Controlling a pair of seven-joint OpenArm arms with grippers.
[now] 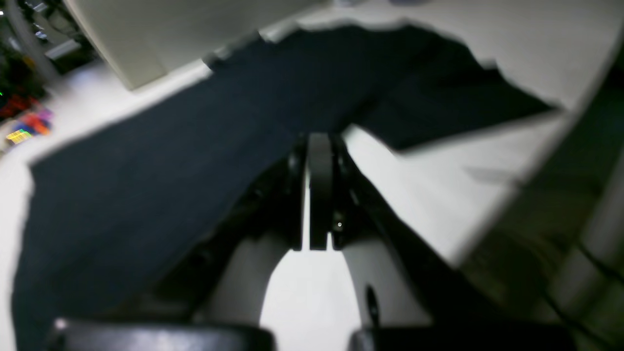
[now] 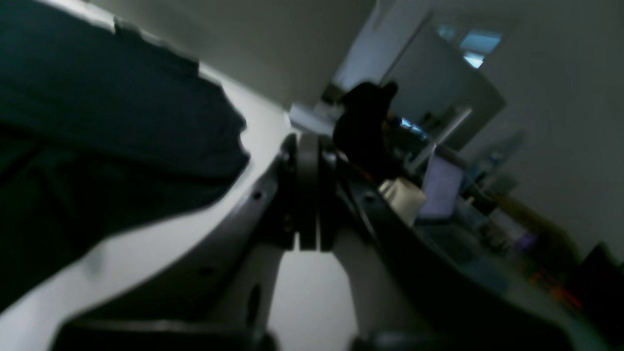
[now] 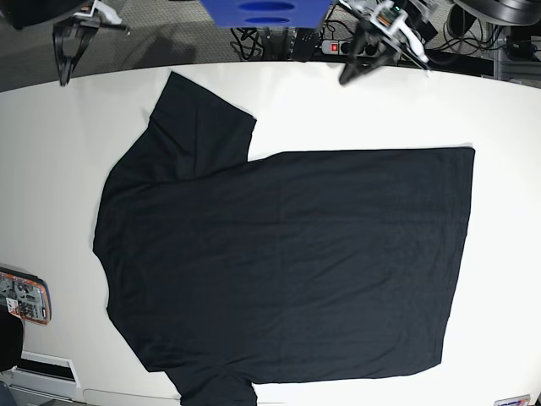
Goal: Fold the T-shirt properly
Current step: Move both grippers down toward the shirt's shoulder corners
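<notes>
The black T-shirt (image 3: pixel 279 254) lies spread flat on the white table (image 3: pixel 507 110), collar end to the left, hem to the right, one sleeve pointing to the far left corner. My left gripper (image 3: pixel 347 78) hangs shut and empty above the table's far edge, beyond the shirt. In its wrist view the fingers (image 1: pixel 319 146) are pressed together, with the T-shirt (image 1: pixel 170 161) beneath and ahead. My right gripper (image 3: pixel 63 80) is shut at the far left corner, clear of the cloth. Its wrist view has closed fingers (image 2: pixel 307 146) beside the T-shirt (image 2: pixel 97 122).
An orange-edged flat item (image 3: pixel 21 296) lies at the table's left edge. A blue object (image 3: pixel 262 10) and a power strip (image 3: pixel 338 46) with cables sit beyond the far edge. A dark figure (image 2: pixel 363 126) and a cluttered desk fill the background of the right wrist view.
</notes>
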